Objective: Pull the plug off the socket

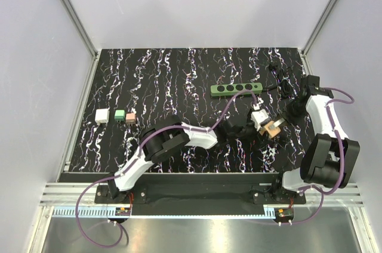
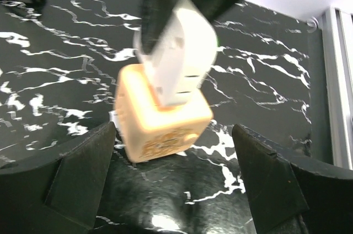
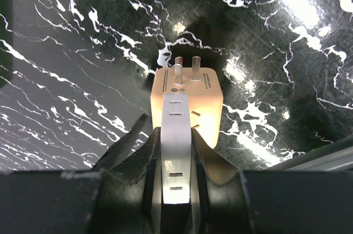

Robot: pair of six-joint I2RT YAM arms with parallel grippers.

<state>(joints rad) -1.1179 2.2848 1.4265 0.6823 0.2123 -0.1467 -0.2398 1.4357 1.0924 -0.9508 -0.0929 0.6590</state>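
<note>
Table (image 1: 149,80), black marbled. Hard landing for anything dropped.

Socket (image 1: 236,89), green strip. Lies toward the far right of the table, all four holes vacant, apart from both grippers. Black cord (image 1: 280,83) bunched at its right end. Liable to be dragged if an arm sweeps across that cord.

Left gripper (image 2: 174,134). Spread wide, flanking the plug on both sides without touching. Could knock the plug askew on a careless withdrawal or closure.

Right gripper (image 3: 175,134). Clamped on the plug, apparently by its white slab alone. Narrow hold, prone to slipping or twisting.

Plug (image 3: 187,99), peach cube. Appears lifted off the table, on the socket's near side, prongs (image 3: 178,68) bare. Would probably drop if released here.
</note>
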